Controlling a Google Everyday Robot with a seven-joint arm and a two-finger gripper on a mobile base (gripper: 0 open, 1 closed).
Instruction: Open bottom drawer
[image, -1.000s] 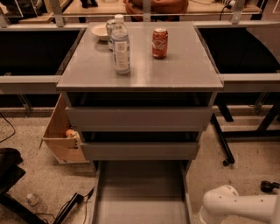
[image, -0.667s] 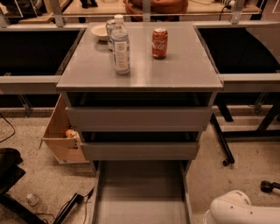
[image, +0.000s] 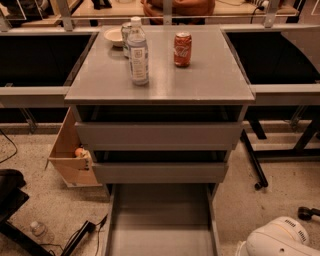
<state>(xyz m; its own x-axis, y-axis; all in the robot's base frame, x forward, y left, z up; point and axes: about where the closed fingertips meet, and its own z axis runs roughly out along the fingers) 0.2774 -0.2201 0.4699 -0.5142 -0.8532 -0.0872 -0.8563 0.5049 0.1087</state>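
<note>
The bottom drawer (image: 161, 220) of the grey cabinet stands pulled far out toward me, its smooth grey tray interior showing and running off the lower edge of the view. Its front panel is out of view. Above it are the two wider grey drawer fronts, the upper one (image: 158, 135) and the middle one (image: 160, 172). Only a white rounded part of my arm (image: 280, 240) shows at the bottom right, beside the open drawer. The gripper itself is out of view.
On the cabinet top (image: 210, 80) stand a water bottle (image: 137, 52), a red soda can (image: 182, 49), a second can and a white bowl (image: 115, 36). A tan cardboard box (image: 70, 150) sits on the floor at the left. Cables and a small bottle (image: 37, 229) lie at the lower left.
The white arm part at the bottom right has sunk lower and moved right in the view. The drawer and the things on top have not moved.
</note>
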